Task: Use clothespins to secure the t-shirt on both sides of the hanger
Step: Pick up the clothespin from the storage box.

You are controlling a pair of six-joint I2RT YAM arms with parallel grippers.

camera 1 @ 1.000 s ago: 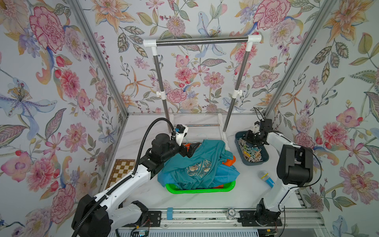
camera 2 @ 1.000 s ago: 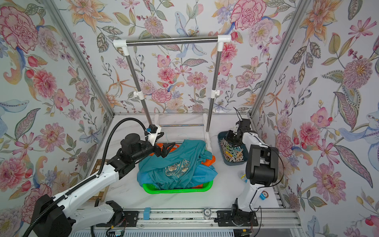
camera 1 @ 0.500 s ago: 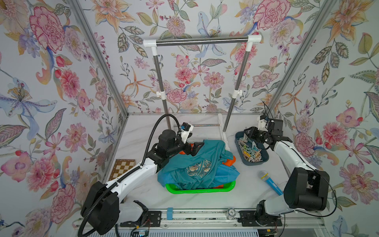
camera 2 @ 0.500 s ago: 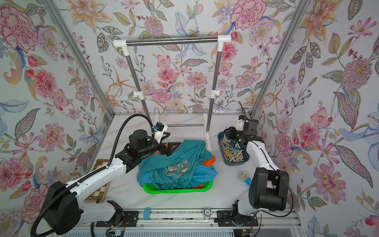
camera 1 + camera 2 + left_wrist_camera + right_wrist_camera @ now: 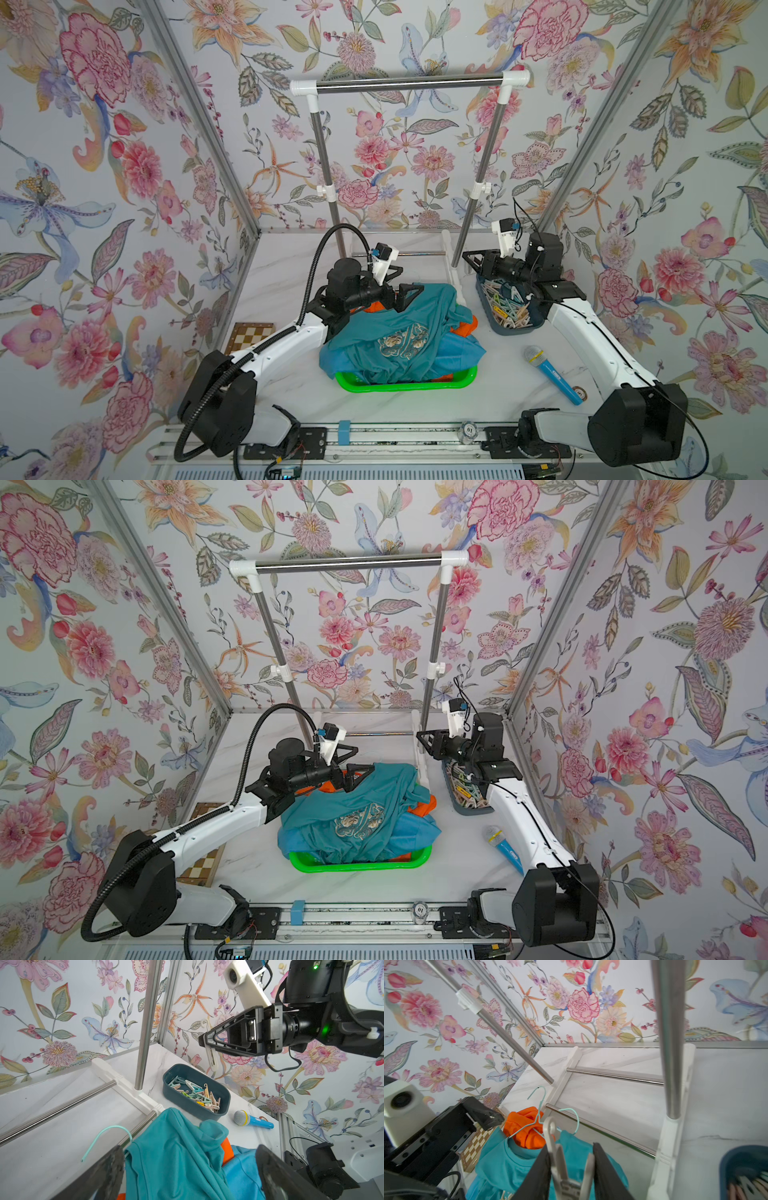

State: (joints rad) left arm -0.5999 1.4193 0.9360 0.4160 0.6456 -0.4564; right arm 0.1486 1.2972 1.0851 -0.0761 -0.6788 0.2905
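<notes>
Now, white clothespin [image 5: 556, 1157] inside right claw [image 5: 570, 1147].

Bright, even, diffuse light leaves only faint, soft shadows on the surface [image 5: 286, 266] beneath the clothes rack [image 5: 409, 81], whose steel poles carry pale glare streaks. Wrist views show the rack's poles nearly straight, even near the edges. Beside its upright, the close right gripper [image 5: 570, 1148] and clothespin [image 5: 554, 1147] look soft.

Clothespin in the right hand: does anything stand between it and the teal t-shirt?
Nothing visible blocks it. The clothespin in the right hand faces the teal t-shirt across open air; the rack's upright stands aside and its white foot lies low on the table. The open left hand hovers over the shirt's collar end.
</notes>
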